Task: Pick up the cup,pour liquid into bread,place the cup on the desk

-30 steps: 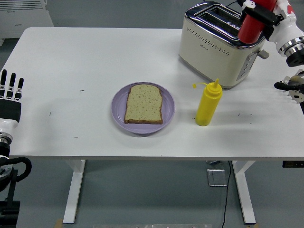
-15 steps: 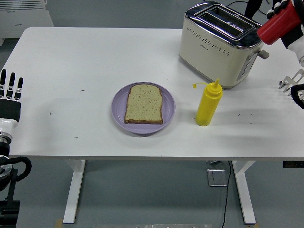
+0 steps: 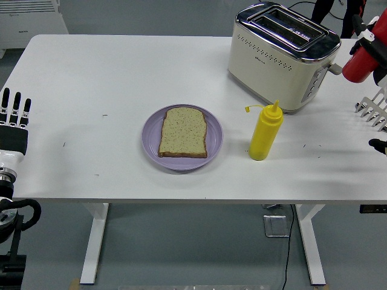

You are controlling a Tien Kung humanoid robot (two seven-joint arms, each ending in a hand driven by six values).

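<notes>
A red cup (image 3: 360,63) is in the grasp of my right hand (image 3: 376,41) at the right edge of the picture, above the table to the right of the toaster. The cup is tilted and the hand is mostly cut off by the frame. A slice of bread (image 3: 183,132) lies flat on a purple plate (image 3: 151,138) in the middle of the white table (image 3: 109,72). The cup is far to the right of the bread. My left hand (image 3: 13,118) rests at the table's left edge with its fingers straight, holding nothing.
A cream and chrome toaster (image 3: 278,57) stands at the back right. A yellow squeeze bottle (image 3: 265,132) stands upright just right of the plate. A white slotted rack on the table shows at the right edge.
My right hand has carried the red cup from over the toaster to the right and down, to the picture's right edge. The left hand, bread and bottle have not moved.
</notes>
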